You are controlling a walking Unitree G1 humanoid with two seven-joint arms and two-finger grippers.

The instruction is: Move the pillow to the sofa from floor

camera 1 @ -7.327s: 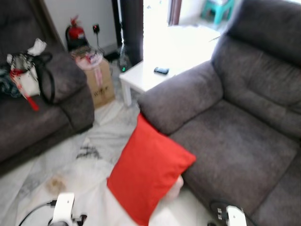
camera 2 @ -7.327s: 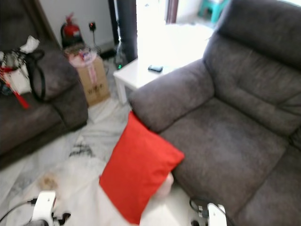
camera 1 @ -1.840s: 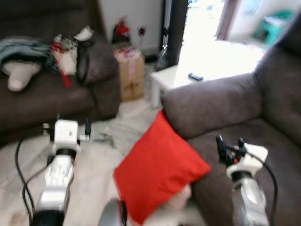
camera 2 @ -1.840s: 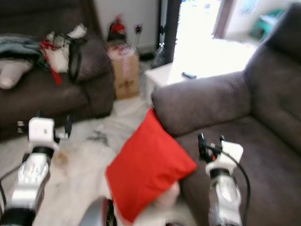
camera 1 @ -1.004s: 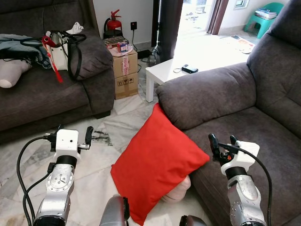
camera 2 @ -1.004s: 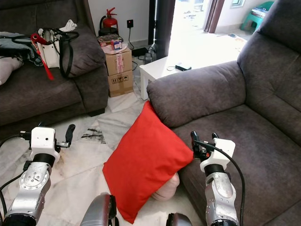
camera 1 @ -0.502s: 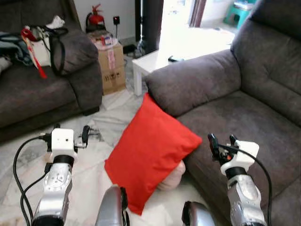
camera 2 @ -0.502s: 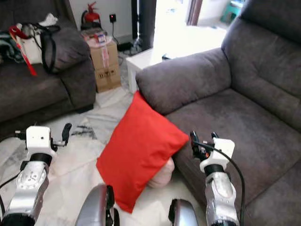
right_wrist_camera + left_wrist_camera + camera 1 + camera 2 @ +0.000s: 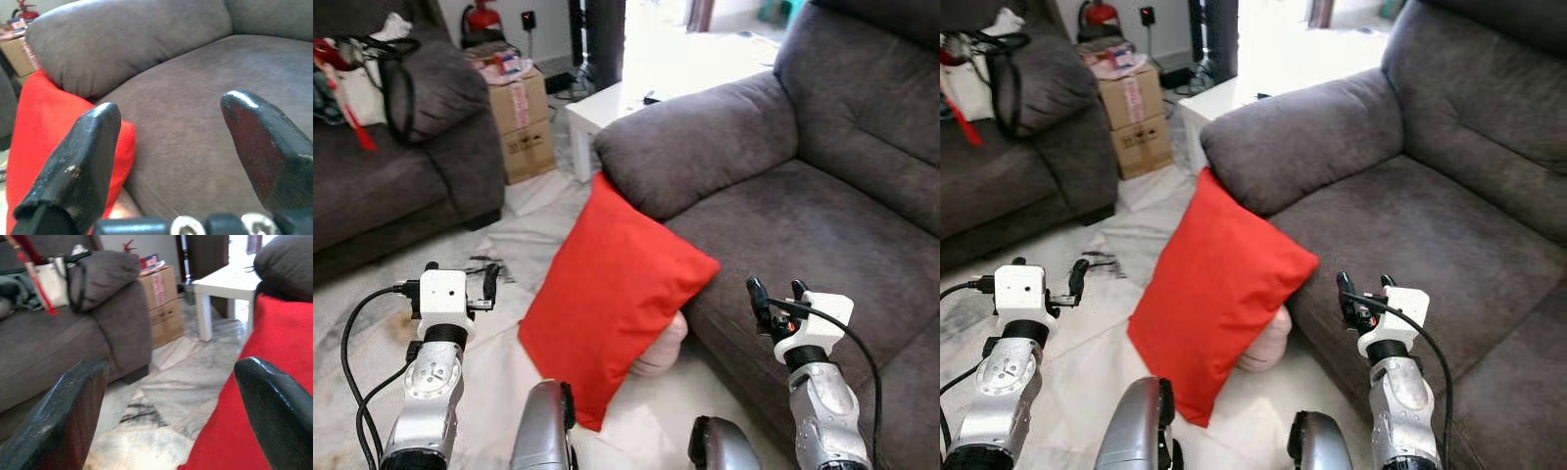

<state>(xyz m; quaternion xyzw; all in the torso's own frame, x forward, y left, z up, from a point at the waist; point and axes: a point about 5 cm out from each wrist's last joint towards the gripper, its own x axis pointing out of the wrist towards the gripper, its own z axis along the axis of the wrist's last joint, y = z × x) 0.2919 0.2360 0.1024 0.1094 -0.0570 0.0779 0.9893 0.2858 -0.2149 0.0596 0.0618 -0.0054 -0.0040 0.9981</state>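
A red pillow (image 9: 607,294) stands tilted on the marble floor, leaning against the front of the grey sofa (image 9: 803,206) below its armrest (image 9: 695,147); a pale cushion (image 9: 656,348) peeks out under it. My left gripper (image 9: 460,279) is raised to the left of the pillow, open and empty. My right gripper (image 9: 773,294) is held up over the sofa seat's front edge, just right of the pillow's corner, also open and empty. The pillow (image 9: 274,396) lies beyond the left fingers, and the pillow (image 9: 44,127) and sofa seat (image 9: 195,98) show past the right fingers.
A second dark sofa (image 9: 382,166) with a bag (image 9: 362,69) stands at the left. A cardboard box (image 9: 524,117) and a white low table (image 9: 597,113) sit behind the pillow. My knees (image 9: 543,431) are at the bottom edge over the marble floor (image 9: 499,245).
The camera has tilted down and shifted, so the scene slid up and left in the picture. Both grippers stay raised and open. The pillow has not moved.
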